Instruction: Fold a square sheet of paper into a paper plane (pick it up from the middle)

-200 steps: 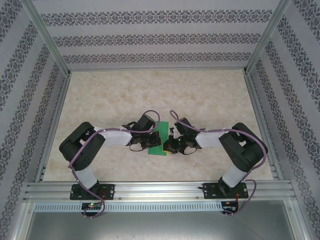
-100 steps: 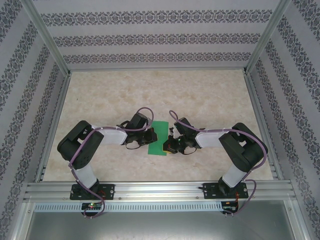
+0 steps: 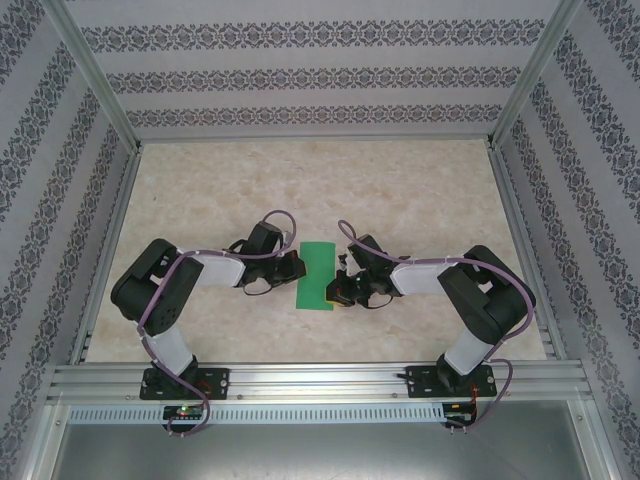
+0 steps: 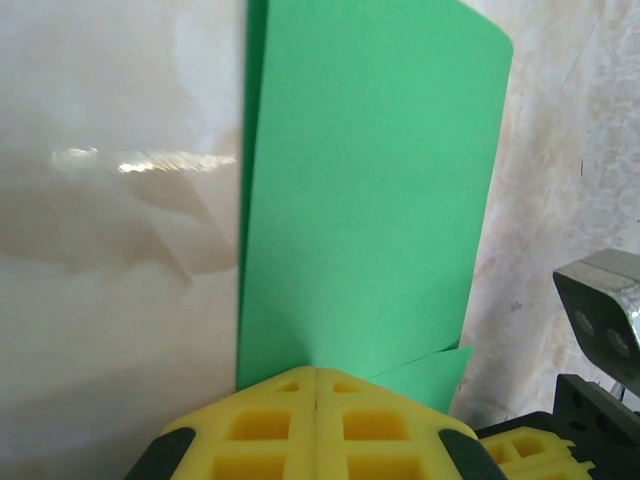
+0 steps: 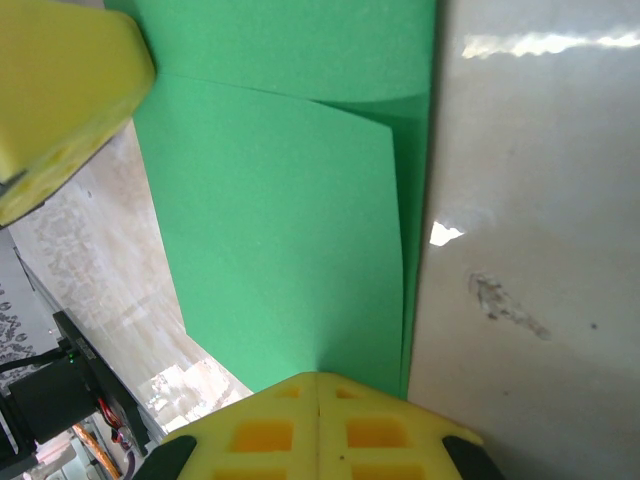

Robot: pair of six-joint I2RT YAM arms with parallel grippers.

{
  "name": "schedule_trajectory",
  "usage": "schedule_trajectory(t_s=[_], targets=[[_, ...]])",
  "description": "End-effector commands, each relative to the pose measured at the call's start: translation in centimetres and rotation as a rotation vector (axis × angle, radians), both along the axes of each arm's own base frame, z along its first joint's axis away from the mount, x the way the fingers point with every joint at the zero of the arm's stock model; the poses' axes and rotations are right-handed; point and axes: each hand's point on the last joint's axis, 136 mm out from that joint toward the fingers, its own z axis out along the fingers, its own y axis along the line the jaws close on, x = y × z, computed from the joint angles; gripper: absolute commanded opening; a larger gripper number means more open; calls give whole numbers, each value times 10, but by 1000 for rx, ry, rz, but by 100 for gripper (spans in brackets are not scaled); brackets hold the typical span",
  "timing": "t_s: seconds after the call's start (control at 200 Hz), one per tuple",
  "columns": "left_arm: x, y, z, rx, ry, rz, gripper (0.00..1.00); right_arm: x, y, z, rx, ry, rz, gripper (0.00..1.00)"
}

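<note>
The square sheet of paper (image 3: 320, 272) is bright green and lies flat on the table, folded into a long narrow strip. Its layers show in the left wrist view (image 4: 370, 200), with a small flap poking out at one end, and in the right wrist view (image 5: 280, 230). My left gripper (image 3: 296, 270) is shut, its yellow tips (image 4: 316, 372) resting at the strip's left edge. My right gripper (image 3: 337, 292) is also shut, tips (image 5: 318, 377) touching the strip's near right edge. Neither gripper has paper between its pads. No paper plane is in view.
The marble-patterned table (image 3: 420, 200) is fenced by aluminium rails and patterned walls (image 3: 300, 80). The right gripper's metal body (image 4: 600, 310) is close on the right of the left wrist view. The left gripper's yellow finger (image 5: 60, 100) shows at the upper left of the right wrist view.
My left gripper has slid left off the top of the strip to its left edge, uncovering more green. The right arm has stayed put.
</note>
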Motion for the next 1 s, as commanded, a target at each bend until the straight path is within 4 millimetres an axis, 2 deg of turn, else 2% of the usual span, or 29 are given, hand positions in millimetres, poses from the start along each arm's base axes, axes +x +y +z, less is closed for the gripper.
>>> schedule_trajectory(t_s=[0.0, 0.295, 0.505, 0.609, 0.704, 0.909, 0.999], targets=[[21, 37, -13, 122, -49, 101, 6, -27, -36, -39, -201, 111, -22, 0], [27, 42, 10, 116, -119, 70, 7, -26, -34, -39, -186, 103, -19, 0], [20, 18, 57, -22, -172, 34, 9, -21, -29, -34, -174, 89, -17, 0], [10, 3, 68, -40, -173, -20, 9, -19, -28, -32, -170, 83, -18, 0], [1, -5, 64, -39, -157, -41, 9, -16, -26, -29, -163, 74, -24, 0], [-20, -28, 36, -93, -100, -111, 7, -10, -21, -22, -148, 59, -29, 0], [-22, -26, 24, -68, -91, -106, 7, -9, -21, -21, -148, 56, -31, 0]])
